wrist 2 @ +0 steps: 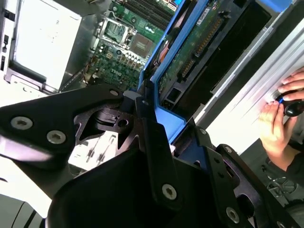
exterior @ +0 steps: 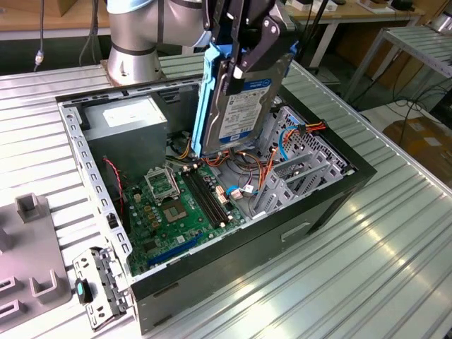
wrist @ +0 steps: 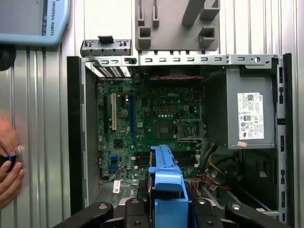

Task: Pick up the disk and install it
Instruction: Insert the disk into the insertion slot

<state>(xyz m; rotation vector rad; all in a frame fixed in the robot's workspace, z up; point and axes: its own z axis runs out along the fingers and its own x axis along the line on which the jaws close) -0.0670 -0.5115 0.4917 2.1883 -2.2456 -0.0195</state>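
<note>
The disk (exterior: 239, 106) hangs on edge above the open computer case (exterior: 332, 201), its white and blue label facing the exterior view's right and blue rails along its sides. My gripper (exterior: 241, 65) is shut on its upper end. Its lower edge sits just over the cables between the motherboard (exterior: 176, 205) and the grey drive cage (exterior: 300, 166). In the second wrist view the disk (wrist 2: 190, 52) shows its green circuit side and blue rail, held in my black fingers (wrist 2: 152, 137). In the first wrist view the blue rail (wrist: 166, 183) sticks out over the motherboard (wrist: 152, 118).
A grey power-supply box (exterior: 131, 123) fills the case's far corner. A loose metal bracket (exterior: 99, 282) and a grey fixture block (exterior: 32, 261) lie at the exterior view's left. A person's hands (wrist: 7, 164) rest on the table beside the case, near a pendant (wrist: 33, 19).
</note>
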